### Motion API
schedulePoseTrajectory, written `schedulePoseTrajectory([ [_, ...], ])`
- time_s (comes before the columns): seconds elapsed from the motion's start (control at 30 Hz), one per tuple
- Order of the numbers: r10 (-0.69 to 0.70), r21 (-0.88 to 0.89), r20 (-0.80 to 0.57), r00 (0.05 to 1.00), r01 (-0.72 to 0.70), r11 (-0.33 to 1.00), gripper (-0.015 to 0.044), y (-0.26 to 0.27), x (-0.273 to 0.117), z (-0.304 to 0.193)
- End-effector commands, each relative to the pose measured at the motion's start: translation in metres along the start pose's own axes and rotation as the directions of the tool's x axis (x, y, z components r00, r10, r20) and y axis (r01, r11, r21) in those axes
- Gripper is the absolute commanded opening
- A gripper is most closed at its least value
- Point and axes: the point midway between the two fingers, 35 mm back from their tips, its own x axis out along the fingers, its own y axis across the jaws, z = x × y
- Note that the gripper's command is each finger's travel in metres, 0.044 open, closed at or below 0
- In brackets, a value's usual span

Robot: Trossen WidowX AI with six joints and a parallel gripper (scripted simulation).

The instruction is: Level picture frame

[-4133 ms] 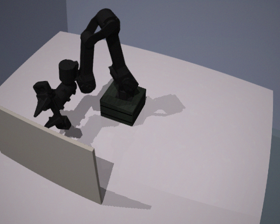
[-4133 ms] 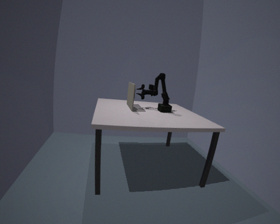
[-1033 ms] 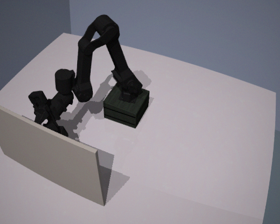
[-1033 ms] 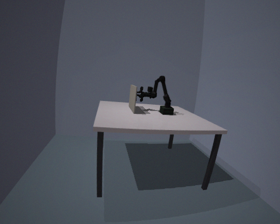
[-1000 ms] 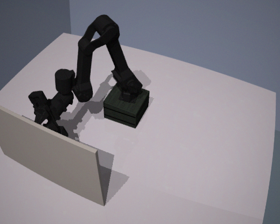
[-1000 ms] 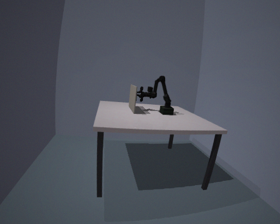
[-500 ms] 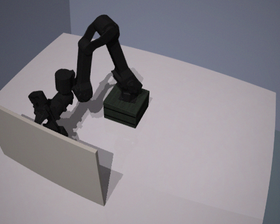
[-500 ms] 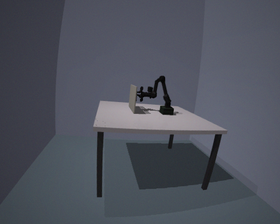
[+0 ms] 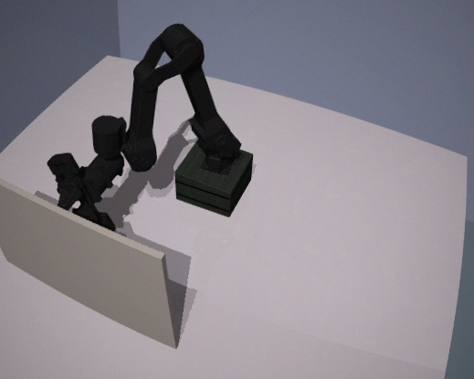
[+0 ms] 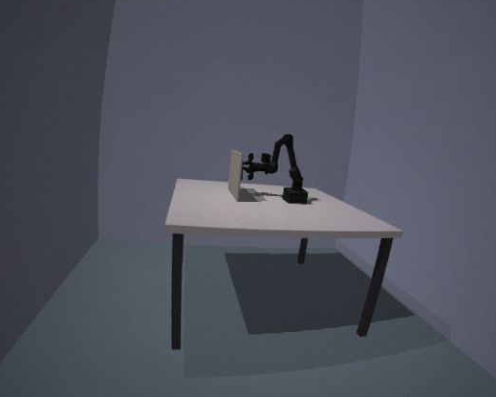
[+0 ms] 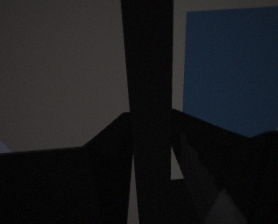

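Note:
The picture frame shows in the wrist view as a dark side bar (image 11: 148,45) running top to bottom, with a pale mat (image 11: 178,60) and a blue picture (image 11: 230,65) to its right. The blue picture's top edge slopes slightly up to the right in this view. My gripper (image 11: 148,118) is shut on the frame's left side bar, one finger on each side of it. The lower part of the frame is mostly hidden by the fingers. The screw is not in view. In the top and exterior views the frame's front is not visible.
The upright beige wall panel (image 9: 84,261) (image 10: 234,175) stands on the pale table (image 9: 349,247) (image 10: 269,216) and hides the fingertips in the top view. The arm's dark green base block (image 9: 207,181) (image 10: 295,195) stands on the table in front of the panel.

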Motion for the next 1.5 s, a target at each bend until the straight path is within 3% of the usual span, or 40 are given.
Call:
schedulePoseTrajectory([
  [0.0,0.004,0.004,0.001,1.0,-0.004,1.0,0.0,0.0034,-0.0002,0.0002],
  [1.47,0.004,0.003,0.001,1.0,-0.004,1.0,0.0,0.0094,-0.0002,0.0001],
])
